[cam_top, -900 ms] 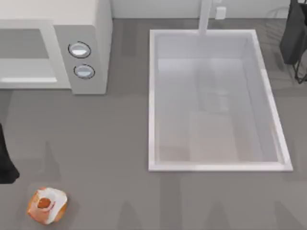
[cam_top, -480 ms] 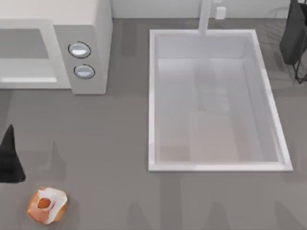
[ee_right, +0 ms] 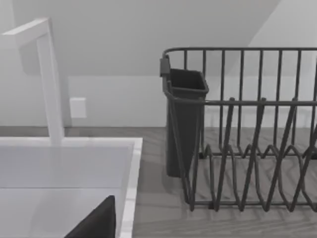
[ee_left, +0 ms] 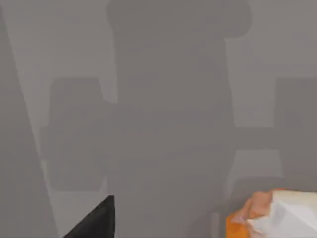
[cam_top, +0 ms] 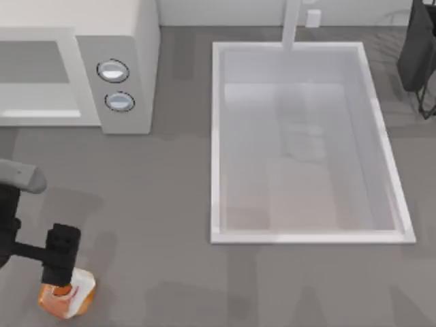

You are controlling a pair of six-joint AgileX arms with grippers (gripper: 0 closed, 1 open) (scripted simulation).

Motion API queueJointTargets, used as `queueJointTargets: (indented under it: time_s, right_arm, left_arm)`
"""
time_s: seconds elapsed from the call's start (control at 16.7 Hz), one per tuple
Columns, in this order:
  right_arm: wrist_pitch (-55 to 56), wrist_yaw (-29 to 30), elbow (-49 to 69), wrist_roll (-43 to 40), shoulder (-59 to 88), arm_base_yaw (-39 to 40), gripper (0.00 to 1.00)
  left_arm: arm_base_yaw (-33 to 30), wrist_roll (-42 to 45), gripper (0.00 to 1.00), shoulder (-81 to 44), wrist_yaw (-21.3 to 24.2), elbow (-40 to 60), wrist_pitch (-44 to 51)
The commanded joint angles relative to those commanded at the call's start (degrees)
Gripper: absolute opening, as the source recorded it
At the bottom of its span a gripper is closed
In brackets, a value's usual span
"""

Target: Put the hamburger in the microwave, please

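The hamburger (cam_top: 67, 298) lies on the grey tabletop (cam_top: 150, 204) at the lower left of the top view, well apart from the microwave (cam_top: 75, 65) at upper left. The left hand (cam_top: 60, 269) hangs directly over it; whether its grip is released or clenched, I cannot tell. The right arm is out of the top view.

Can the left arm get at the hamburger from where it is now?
Probably yes. The left gripper hangs right over the hamburger at the table's near-left corner, with nothing standing between them.
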State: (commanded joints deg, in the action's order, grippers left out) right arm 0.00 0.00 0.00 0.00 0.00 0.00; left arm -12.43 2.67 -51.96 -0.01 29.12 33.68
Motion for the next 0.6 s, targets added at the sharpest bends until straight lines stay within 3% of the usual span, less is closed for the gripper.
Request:
queueJointTargets:
  time_s: [0.3, 0.6]
  right_arm:
    - [0.0, 0.0, 0.0, 0.0, 0.0, 0.0, 1.0]
    - [0.0, 0.0, 0.0, 0.0, 0.0, 0.0, 1.0]
  left_arm:
    - [-5.07, 1.1, 1.0, -22.28, -0.03, 11.79, 13.63]
    - [-7.96, 1.67, 1.0, -30.47, 0.07, 18.36, 20.89]
